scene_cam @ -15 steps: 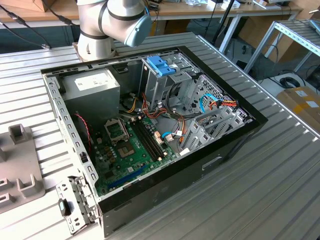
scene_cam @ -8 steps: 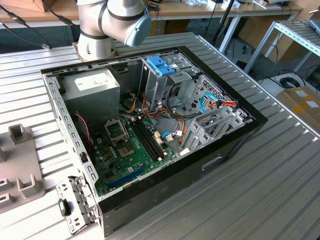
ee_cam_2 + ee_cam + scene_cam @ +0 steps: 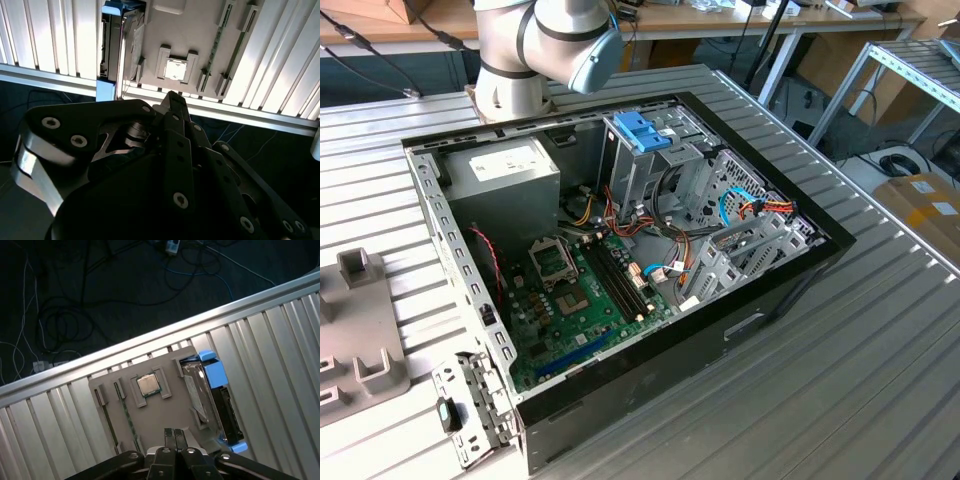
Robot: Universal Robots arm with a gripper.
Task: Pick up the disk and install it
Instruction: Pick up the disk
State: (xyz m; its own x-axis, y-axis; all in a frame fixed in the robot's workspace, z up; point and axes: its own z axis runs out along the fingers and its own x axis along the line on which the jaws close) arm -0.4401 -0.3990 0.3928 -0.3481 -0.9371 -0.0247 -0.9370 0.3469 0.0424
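Two fingertips (image 3: 168, 436) of the gripper (image 3: 173, 433) sit pressed together, empty, over the grey holder tray (image 3: 160, 414) on the slatted table (image 3: 280, 350). In its slots we see the disk (image 3: 210, 400) on edge (blue rail outermost), a processor chip (image 3: 147, 385) and a memory stick (image 3: 125, 417).

Soft, even room light fills the open computer case (image 3: 650, 375) in the exterior view, yet in the second wrist view the table slats (image 3: 50, 35) glare nearly white, the gripper (image 3: 172, 100) sits black in shadow and the floor (image 3: 15, 100) lies dark
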